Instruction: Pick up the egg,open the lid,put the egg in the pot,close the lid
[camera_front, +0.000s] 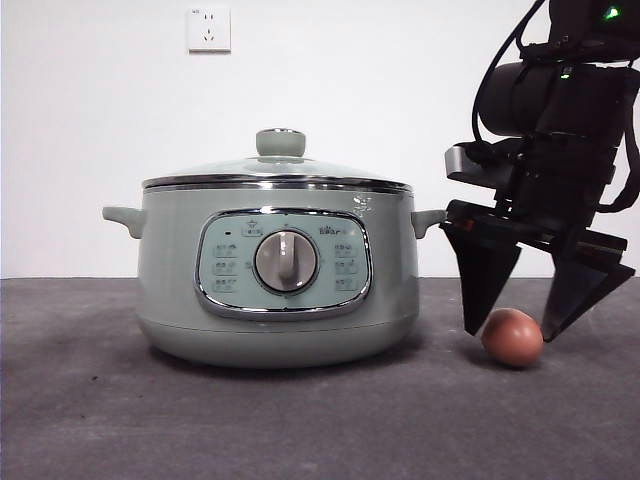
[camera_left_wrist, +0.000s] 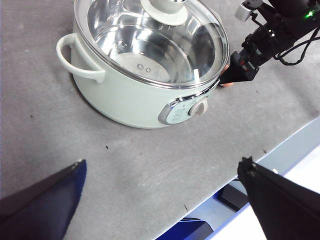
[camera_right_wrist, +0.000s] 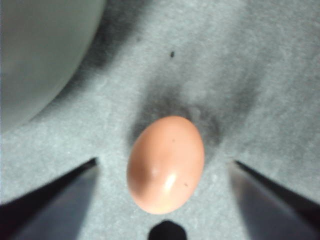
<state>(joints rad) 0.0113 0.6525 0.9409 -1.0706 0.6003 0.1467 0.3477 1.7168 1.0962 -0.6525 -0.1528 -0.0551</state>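
**Right wrist view: egg bracketed, nothing lifted yet**

Right wrist view shows the egg lying on the grey surface, between the right gripper fingers, which are spread wide, clear of the shell on both sides. Front view agrees: egg on the surface just beside the pot. The lid sits closed on the pot. Left gripper hangs apart from the pot, fingers wide, holding nothing.

Judgement: first step in hand only. Grasp, lid off, egg in, lid on all remain.
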